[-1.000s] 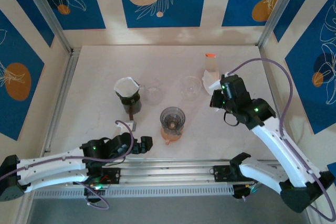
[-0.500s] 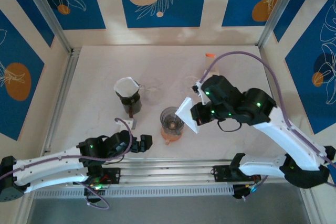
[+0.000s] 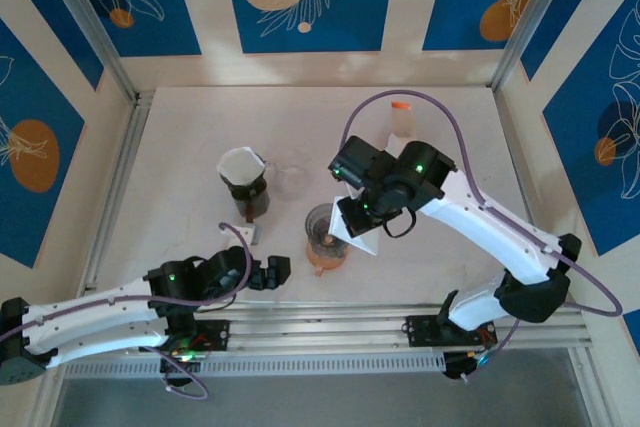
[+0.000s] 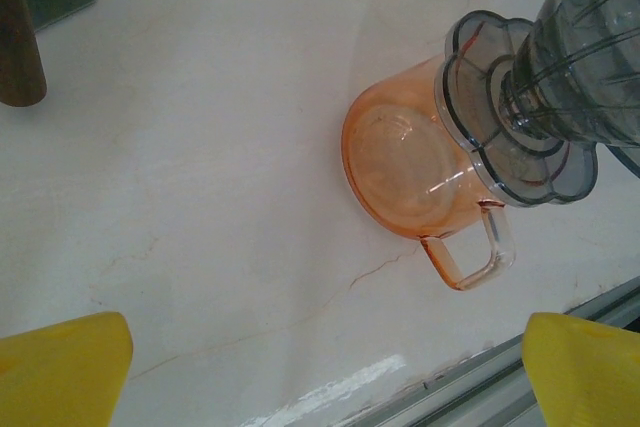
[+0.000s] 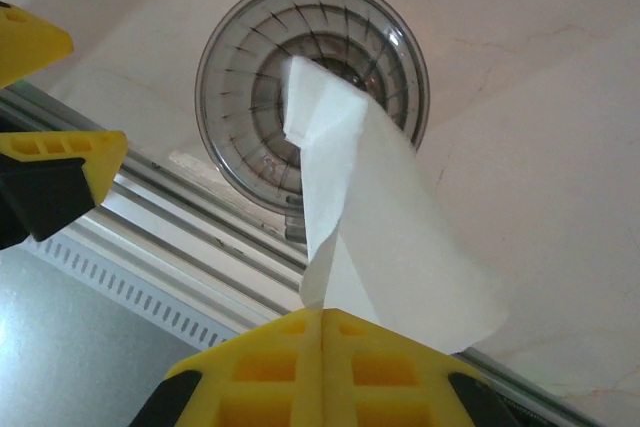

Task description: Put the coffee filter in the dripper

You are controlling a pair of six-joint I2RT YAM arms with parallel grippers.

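Pale table (image 3: 190,137) beneath dripper (image 3: 328,225) — blue-patterned walls (image 3: 340,7)

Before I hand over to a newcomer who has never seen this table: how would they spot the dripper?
On the pale table, look at the middle, near the front edge. A smoky grey ribbed dripper sits there on an orange glass jug. The dark carafe to its left and the clear glass behind lack that orange base.
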